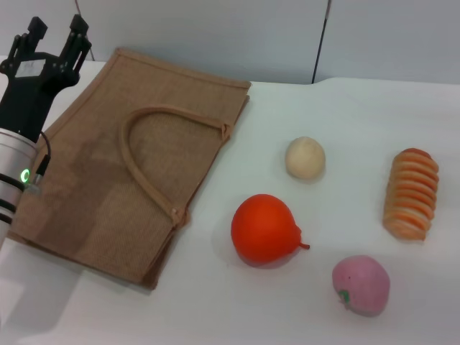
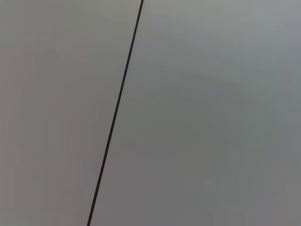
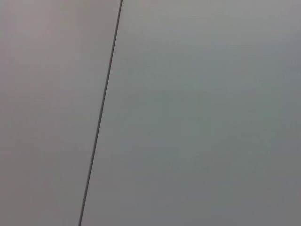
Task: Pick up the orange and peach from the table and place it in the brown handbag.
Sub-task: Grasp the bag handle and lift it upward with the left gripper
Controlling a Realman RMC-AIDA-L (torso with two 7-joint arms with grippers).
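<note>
The orange (image 1: 264, 229), bright orange-red with a small pointed stem tip, lies on the white table near the middle. The pink peach (image 1: 361, 284) with a green mark lies to its front right. The brown handbag (image 1: 93, 180), a tan woven tote, lies flat on the left with a loop handle (image 1: 136, 154) on top. My left gripper (image 1: 54, 39) is raised at the far left, above the bag's back left corner, open and empty. The right gripper is out of view. Both wrist views show only a grey wall with a dark seam.
A small beige ball (image 1: 305, 157) lies behind the orange. A ridged orange-tan sliced loaf (image 1: 411, 194) lies at the right. The white table (image 1: 215, 302) runs back to a grey wall (image 1: 215, 29).
</note>
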